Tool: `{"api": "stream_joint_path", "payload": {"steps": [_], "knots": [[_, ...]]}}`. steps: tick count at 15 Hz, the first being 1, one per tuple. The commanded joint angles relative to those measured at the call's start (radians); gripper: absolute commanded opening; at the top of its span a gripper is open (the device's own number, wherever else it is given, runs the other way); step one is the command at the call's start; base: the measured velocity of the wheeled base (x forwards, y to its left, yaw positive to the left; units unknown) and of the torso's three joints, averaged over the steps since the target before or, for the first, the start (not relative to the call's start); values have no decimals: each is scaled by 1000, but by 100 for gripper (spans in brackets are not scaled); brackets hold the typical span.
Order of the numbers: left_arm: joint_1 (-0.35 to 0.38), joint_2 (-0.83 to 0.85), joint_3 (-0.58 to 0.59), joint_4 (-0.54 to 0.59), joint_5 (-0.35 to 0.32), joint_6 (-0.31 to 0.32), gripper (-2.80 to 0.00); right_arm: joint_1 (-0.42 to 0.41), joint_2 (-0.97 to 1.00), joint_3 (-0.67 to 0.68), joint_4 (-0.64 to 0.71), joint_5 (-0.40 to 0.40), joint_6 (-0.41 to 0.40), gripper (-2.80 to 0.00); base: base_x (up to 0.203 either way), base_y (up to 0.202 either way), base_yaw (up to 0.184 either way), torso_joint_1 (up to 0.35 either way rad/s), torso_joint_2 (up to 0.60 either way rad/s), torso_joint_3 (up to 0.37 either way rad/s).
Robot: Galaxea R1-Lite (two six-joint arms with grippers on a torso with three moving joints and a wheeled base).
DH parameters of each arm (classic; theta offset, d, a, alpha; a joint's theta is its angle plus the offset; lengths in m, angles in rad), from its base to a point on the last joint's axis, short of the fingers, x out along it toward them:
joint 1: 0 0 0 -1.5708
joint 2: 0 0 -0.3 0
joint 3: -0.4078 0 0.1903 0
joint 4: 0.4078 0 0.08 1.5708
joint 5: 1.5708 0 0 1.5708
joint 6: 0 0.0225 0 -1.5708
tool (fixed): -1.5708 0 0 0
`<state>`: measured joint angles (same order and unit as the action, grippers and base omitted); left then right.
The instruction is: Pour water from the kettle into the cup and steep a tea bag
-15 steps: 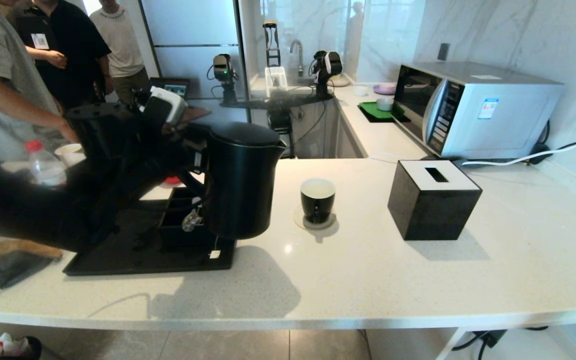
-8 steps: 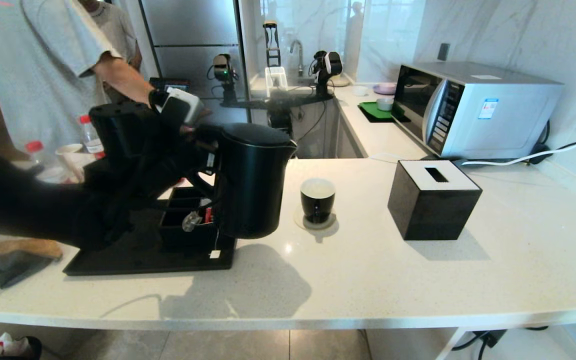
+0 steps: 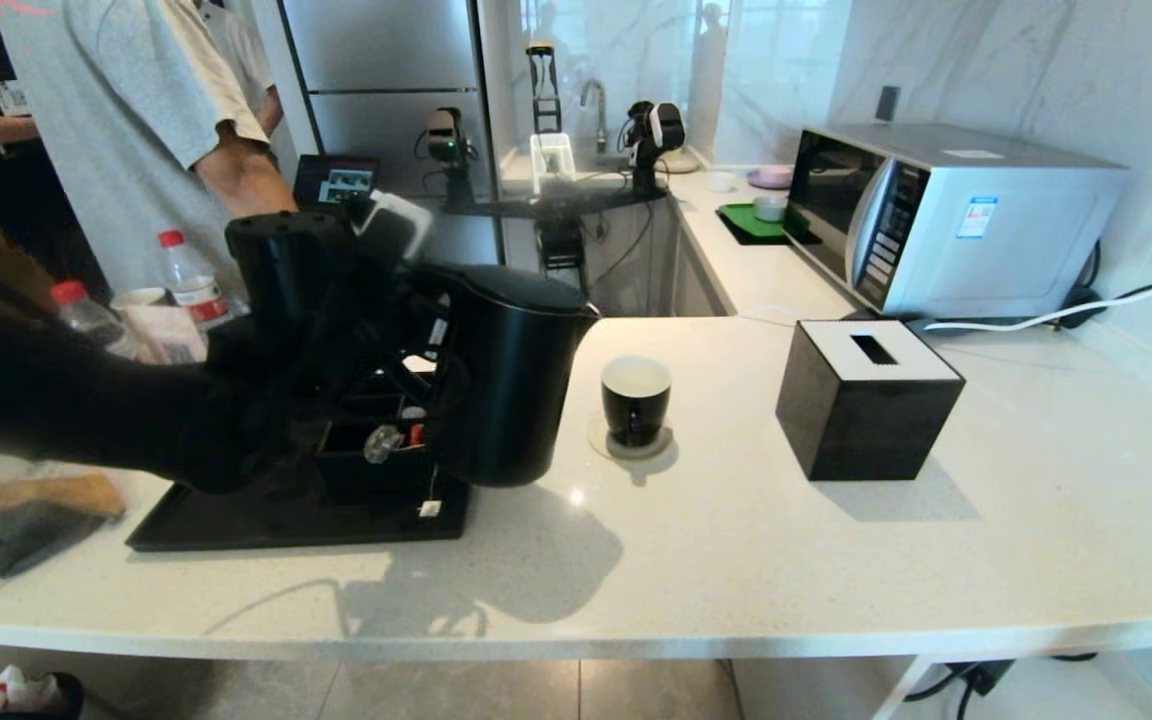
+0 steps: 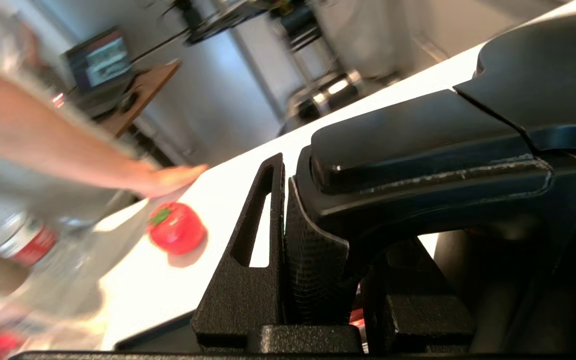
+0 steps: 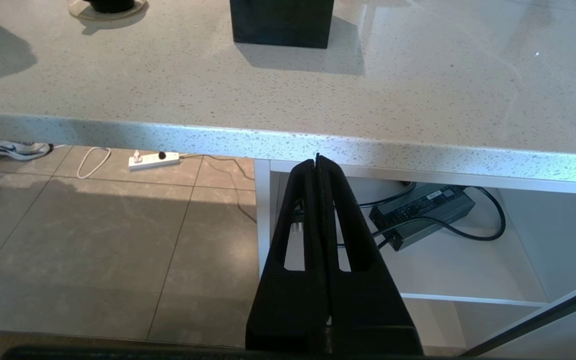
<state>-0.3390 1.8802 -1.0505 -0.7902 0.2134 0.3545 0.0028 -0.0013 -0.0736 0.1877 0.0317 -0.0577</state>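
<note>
I've got the left gripper [image 4: 313, 280] clamped on the handle of the kettle [image 3: 506, 375] — lifted, left of the one cup [image 3: 635, 399]. I'd bring the spout over its rim, then tip slowly. Right gripper [image 5: 318, 175] pressed together, parked above counter [image 3: 736, 560] level. One kettle, two bottles [image 3: 191, 290] far left.

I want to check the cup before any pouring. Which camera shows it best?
The head view: the whole cup shows on its coaster, white inside visible. The right wrist view catches only its base at the picture's edge; the left wrist view misses it.
</note>
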Motion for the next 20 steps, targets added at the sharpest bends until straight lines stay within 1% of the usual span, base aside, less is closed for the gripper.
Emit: {"api": "stream_joint_path", "payload": {"steps": [1,3,5,7,9,13,16,17,18,20], "knots": [[-6,10,-28,31,40,3,-280,0,1,0,1,1,-1,-280,0,0,0,0,0,0],[-21,18,-38,51,94,4,-280,0,1,0,1,1,-1,-280,0,0,0,0,0,0],[-40,25,-40,52,112,4,-280,0,1,0,1,1,-1,-280,0,0,0,0,0,0],[-43,31,-45,54,122,12,-280,0,1,0,1,1,-1,-280,0,0,0,0,0,0],[-55,44,-65,55,153,21,-280,0,1,0,1,1,-1,-280,0,0,0,0,0,0],[-57,46,-69,55,158,49,-280,0,1,0,1,1,-1,-280,0,0,0,0,0,0],[-70,50,-69,55,199,49,-280,0,1,0,1,1,-1,-280,0,0,0,0,0,0],[-71,53,-69,57,199,51,-280,0,1,0,1,1,-1,-280,0,0,0,0,0,0],[-71,53,-69,59,202,68,-280,0,1,0,1,1,-1,-280,0,0,0,0,0,0],[-71,52,-79,90,204,79,-280,0,1,0,1,1,-1,-280,0,0,0,0,0,0]]}}
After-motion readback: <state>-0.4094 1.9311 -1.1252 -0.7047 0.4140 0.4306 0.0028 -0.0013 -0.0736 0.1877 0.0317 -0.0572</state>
